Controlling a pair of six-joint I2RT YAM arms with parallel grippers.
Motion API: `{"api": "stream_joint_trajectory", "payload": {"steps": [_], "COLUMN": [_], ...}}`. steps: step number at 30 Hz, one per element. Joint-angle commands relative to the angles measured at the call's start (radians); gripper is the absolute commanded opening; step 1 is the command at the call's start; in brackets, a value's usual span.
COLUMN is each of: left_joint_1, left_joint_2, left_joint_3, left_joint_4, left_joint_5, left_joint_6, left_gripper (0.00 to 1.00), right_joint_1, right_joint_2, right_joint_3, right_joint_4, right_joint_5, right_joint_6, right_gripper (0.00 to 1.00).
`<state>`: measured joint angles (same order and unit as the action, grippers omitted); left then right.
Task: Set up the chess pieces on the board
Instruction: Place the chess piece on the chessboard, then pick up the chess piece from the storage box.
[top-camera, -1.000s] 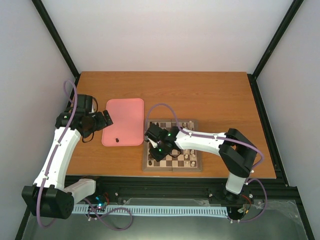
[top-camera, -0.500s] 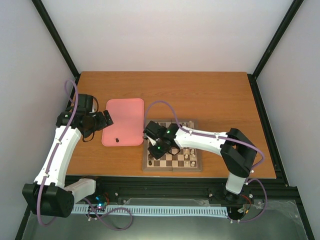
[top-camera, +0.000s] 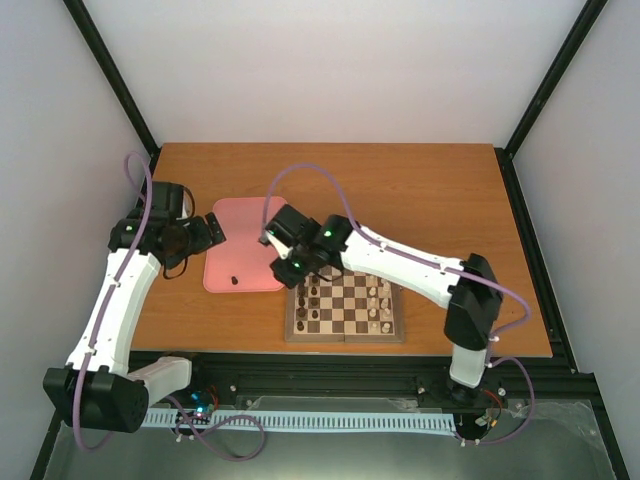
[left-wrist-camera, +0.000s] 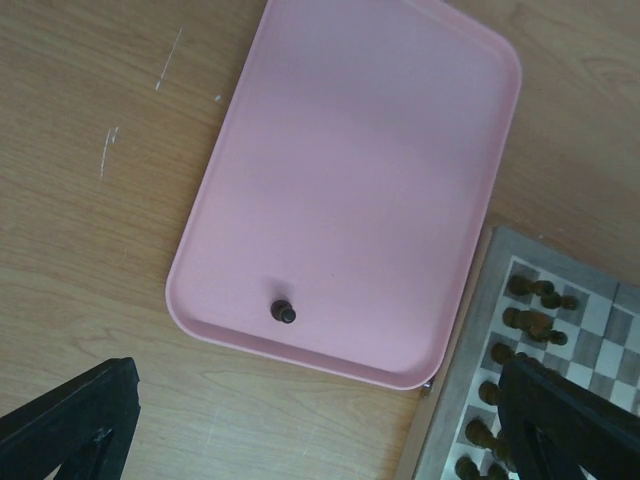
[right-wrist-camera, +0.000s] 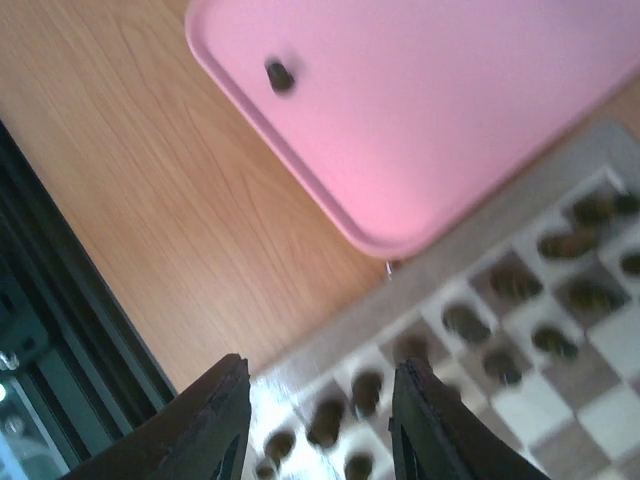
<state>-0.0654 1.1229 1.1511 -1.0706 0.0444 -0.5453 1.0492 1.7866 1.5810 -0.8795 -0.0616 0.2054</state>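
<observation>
The right jaws are parting: they were almost together a second ago and now stand partly apart with nothing between them, the two dark fingers (right-wrist-camera: 215, 420) framing bare wood and the board's corner. That reads as a release just made on the board (top-camera: 345, 337), which lies by the near edge of the surface, about midway along it. The right arm has also lifted off the board's left-hand squares and swung toward the far left corner of the board, so its wrist camera now looks across the tray's near corner.

The left jaws are as wide as before and empty. They hang over the surface near its left edge, just beside the pink tray (left-wrist-camera: 350, 150), and the arm has barely shifted.

The dark chess pieces (top-camera: 313, 300) stand in the two columns on the board's left side, and the cream pieces (top-camera: 378, 305) in the columns on its right. Whether every dark square is filled is too small to tell. One dark piece (left-wrist-camera: 286, 312) lies where it was, alone in the near part of the tray, untouched.

So the setup looks close to done. The lone piece on the tray seems the only one left to fetch, and the right arm's swing suggests it is heading there.
</observation>
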Motion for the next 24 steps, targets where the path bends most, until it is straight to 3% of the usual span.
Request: {"api": "stream_joint_trajectory", "payload": {"steps": [1, 6, 16, 24], "left_joint_1": [0.005, 0.005, 0.005, 0.005], "left_joint_2": [-0.019, -0.047, -0.132, -0.140], "left_joint_3": [0.086, 0.125, 0.140, 0.113], "left_joint_4": [-0.008, -0.037, -0.044, -0.039], "left_joint_5": [-0.002, -0.013, -0.056, -0.015], "left_joint_6": [-0.009, -0.023, -0.030, -0.037], "left_gripper": [1.00, 1.00, 1.00, 1.00], "right_joint_1": [0.008, 0.008, -0.001, -0.013], "right_joint_2": [0.157, 0.345, 0.664, 0.780], "right_joint_3": [0.178, 0.341, 0.701, 0.771], "right_joint_4": [-0.007, 0.041, 0.081, 0.096], "right_joint_5": [-0.060, -0.159, -0.179, -0.193], "right_joint_6": [-0.064, -0.065, -0.028, -0.013], "right_gripper": [0.41, 0.41, 0.40, 0.40]}}
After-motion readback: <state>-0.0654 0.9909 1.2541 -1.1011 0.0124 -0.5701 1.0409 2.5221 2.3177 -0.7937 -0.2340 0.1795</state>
